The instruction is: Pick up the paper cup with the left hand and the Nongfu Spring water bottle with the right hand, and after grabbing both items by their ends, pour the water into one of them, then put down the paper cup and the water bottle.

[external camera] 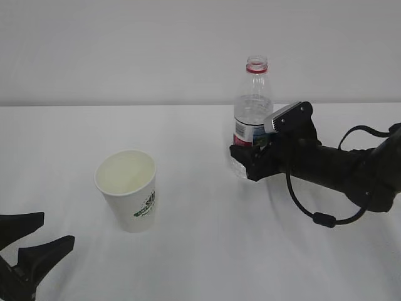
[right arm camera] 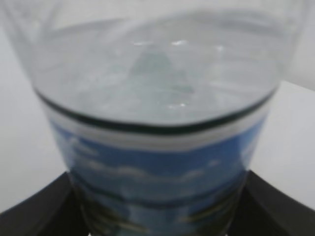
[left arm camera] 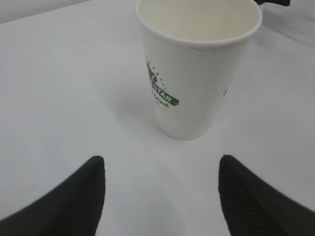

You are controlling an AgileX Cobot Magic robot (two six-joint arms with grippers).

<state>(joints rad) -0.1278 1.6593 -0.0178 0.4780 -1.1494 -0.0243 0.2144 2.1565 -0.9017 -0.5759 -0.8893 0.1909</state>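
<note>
Nearest to me, at the bottom left corner of the outside camera, my left hand (external camera: 39,237) sits low over the white table (external camera: 188,263) with its two black fingers spread wide and nothing between them. The cup (external camera: 127,190) stands upright just beyond it, up and to the right, clear of both fingers. Its long axis is vertical and its mouth is open to the ceiling, so I judge the move is a straight push forward until the cup's lower wall sits in the gap. The left wrist camera confirms the line-up: the cup (left arm camera: 194,73) is centred ahead of the two fingertips (left arm camera: 91,189), with bare table between. It also shows the green logo turned toward the left finger, and an inside that looks dry, which the side view only hints at.

Farther back and to the right, the bottle (external camera: 253,113) stands upright with its cap off and the red ring showing at the neck. My right hand (external camera: 245,164) reaches in from the right and sits around its base, fingers either side. The right wrist camera fills with the bottle's blue label (right arm camera: 157,177) and the water (right arm camera: 152,78) above it, dark fingers at both lower corners, seemingly against the plastic. I cannot tell whether they are pressing yet or merely flanking it.
</note>
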